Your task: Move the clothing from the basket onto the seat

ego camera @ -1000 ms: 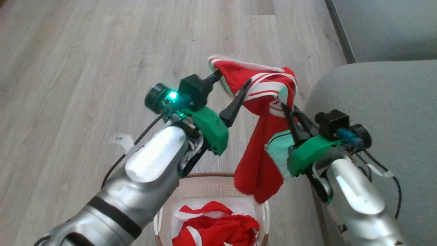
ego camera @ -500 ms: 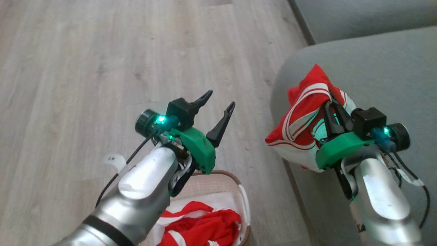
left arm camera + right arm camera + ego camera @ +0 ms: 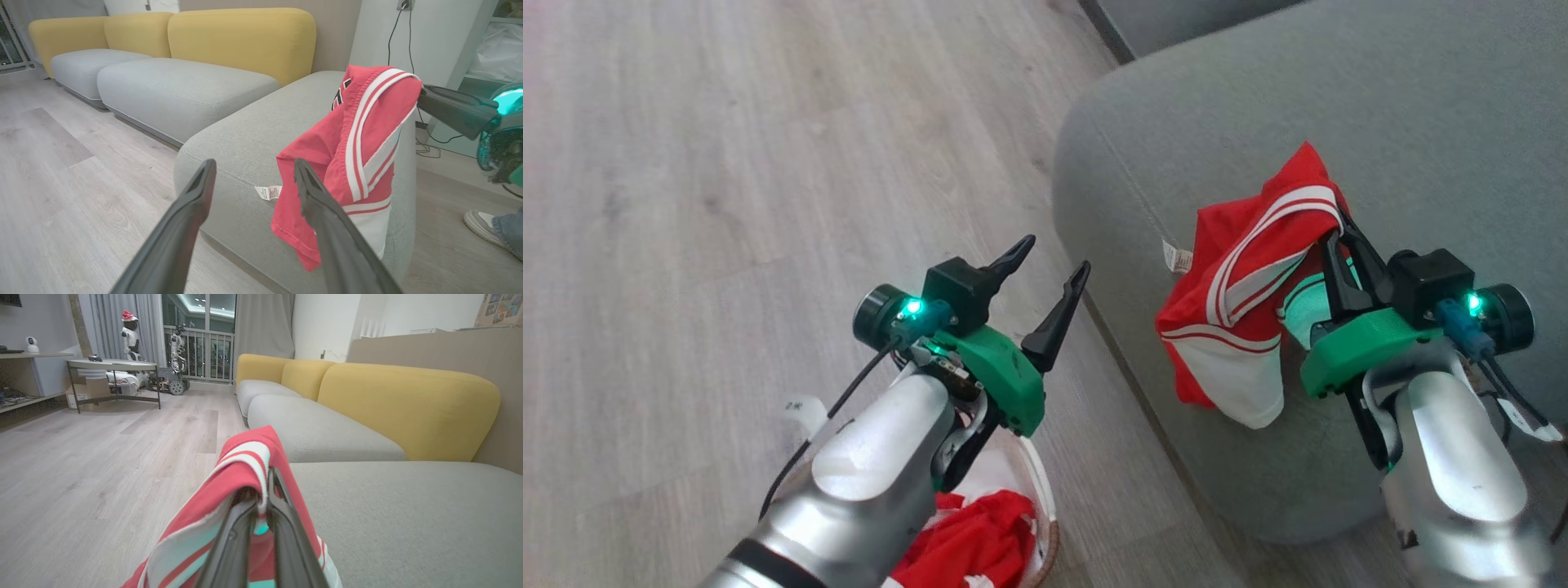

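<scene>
Seat: a big grey-green seat [image 3: 1347,90] with rounded edges and a stitched seam fills the upper right of my head view. In the left wrist view it [image 3: 249,130] is the nearest of a row of grey cushions with yellow backs.

Floor: pale wood-look floor [image 3: 727,163] lies to the left of the seat and under the basket.

Held garment: the red garment [image 3: 1241,269] is bright red with paired white stripes along a folded edge and a white panel at its lower end. In the left wrist view [image 3: 327,163] a bit of dark lettering shows near its top. It is bunched at the top and hangs slack, over the seat's near rounded corner. I cannot tell whether it rests on the cushion.

Basket: I see just a piece of the basket [image 3: 1045,502] on the floor at the bottom edge, behind my left forearm, with a white handle and brown rim.

Left in the basket: more red clothing [image 3: 976,539] with white trim lies crumpled inside.

Right gripper: the right gripper [image 3: 1339,237] is clamped on the garment's top fold. In its wrist view [image 3: 264,498] the two fingers are pressed together with cloth draped over both sides.

Left gripper: the left gripper [image 3: 1057,252] is spread wide and holds nothing. It hangs over the floor, between basket and seat, apart from the garment.

Tag: a small white tag [image 3: 268,192] sticks out from the seat's seam, by the garment's left edge.
</scene>
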Robot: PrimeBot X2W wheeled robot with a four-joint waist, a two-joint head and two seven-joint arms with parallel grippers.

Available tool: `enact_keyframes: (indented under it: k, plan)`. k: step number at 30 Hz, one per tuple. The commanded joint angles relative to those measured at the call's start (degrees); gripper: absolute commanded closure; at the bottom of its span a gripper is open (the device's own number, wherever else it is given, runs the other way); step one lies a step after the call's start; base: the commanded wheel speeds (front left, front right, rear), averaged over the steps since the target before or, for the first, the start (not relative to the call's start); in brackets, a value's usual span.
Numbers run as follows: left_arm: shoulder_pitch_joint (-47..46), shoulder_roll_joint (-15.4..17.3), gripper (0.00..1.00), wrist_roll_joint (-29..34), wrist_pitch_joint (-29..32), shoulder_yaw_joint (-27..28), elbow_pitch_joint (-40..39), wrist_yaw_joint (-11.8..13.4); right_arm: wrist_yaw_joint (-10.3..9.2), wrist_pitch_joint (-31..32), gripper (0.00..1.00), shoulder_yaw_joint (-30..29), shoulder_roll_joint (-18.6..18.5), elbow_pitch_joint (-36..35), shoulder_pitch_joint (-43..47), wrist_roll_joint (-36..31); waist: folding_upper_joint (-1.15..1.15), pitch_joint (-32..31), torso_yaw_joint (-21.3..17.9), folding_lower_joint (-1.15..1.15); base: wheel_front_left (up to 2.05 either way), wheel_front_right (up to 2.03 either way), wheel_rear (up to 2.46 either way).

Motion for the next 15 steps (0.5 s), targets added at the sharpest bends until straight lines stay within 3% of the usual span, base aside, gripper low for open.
enact_keyframes:
  k: [1,8,15]
  plan:
    - [-1.8,0.7,0.0,0.7,-0.7,2.3,-1.8,0.5,-0.01,-0.4,1.0,1.5,-0.1,-2.5,-2.3,0.3,0.0,1.4,-1.8,0.0,0.0,0.0,0.0]
    - [-1.2,0.1,0.0,2.7,-0.7,3.7,-3.4,0.8,-0.01,-0.4,1.0,3.0,-1.1,-0.3,-5.7,1.7,0.0,3.8,-2.3,0.0,0.0,0.0,0.0]
    - [-1.8,0.6,0.0,5.3,-0.7,5.3,-5.9,1.8,-0.01,0.1,1.0,5.1,-4.4,5.6,-16.7,4.4,0.0,9.4,0.6,0.0,0.0,0.0,0.0]
